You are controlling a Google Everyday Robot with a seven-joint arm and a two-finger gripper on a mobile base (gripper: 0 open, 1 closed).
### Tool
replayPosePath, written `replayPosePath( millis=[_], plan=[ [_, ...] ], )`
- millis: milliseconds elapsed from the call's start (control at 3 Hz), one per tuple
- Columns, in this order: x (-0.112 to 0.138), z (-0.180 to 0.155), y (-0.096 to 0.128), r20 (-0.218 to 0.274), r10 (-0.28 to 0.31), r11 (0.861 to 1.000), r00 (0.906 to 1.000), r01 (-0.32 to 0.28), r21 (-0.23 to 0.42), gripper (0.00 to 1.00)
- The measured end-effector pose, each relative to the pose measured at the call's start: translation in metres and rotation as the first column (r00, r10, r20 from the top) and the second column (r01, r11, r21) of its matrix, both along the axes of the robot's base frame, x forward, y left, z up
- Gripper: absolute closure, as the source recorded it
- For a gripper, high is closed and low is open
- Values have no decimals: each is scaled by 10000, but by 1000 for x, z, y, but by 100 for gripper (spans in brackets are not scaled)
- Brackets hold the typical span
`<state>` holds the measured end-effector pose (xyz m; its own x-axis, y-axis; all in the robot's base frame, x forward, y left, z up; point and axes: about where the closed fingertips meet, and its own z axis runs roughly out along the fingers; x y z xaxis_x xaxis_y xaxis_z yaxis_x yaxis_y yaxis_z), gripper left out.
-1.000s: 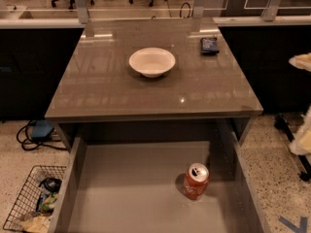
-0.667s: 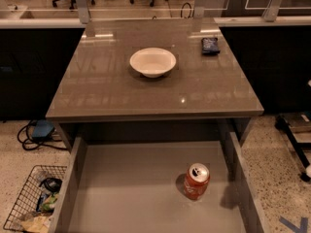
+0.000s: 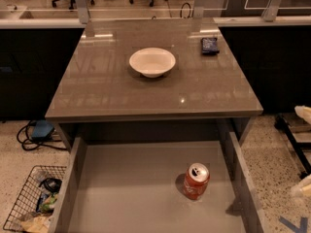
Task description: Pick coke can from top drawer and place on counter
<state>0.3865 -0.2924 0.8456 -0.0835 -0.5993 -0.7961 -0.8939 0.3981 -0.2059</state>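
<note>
Two pale pieces at the far right edge, one beside the counter's front corner and one lower down by the drawer's right wall, are all that shows of the robot. They are the two fingers of the gripper (image 3: pixel 303 190), out over the speckled floor, clear of the drawer and well apart from the can. It is wide open; nothing is seen in its hold.

The coke can (image 3: pixel 196 180), red-orange w/ silver top and pull tab, stands upright on the drawer bottom, right of centre and near the right wall.

The drawer (image 3: pixel 121 188) is pulled out from under the counter, grey and shallow, w/ low side walls.

The counter (image 3: pixel 112 86) is a glossy grey-brown slab. A white bowl (image 3: pixel 152 61) sits near its middle, toward the back. A dark blue packet (image 3: pixel 210 44) lies at the back right.

On the floor, left of the drawer, is a wire basket (image 3: pixel 26 198) holding odds and ends, w/ black cables (image 3: pixel 29 137) just behind it.
</note>
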Motion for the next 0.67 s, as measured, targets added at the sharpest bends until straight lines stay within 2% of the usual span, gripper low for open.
replayPosePath(
  millis=[333,667],
  plan=[
    [5,-25,1,-104,106,9970,9999,-97,771,0],
    [5,-25,1,-104,108,9970,9999,-100,772,0]
  ],
)
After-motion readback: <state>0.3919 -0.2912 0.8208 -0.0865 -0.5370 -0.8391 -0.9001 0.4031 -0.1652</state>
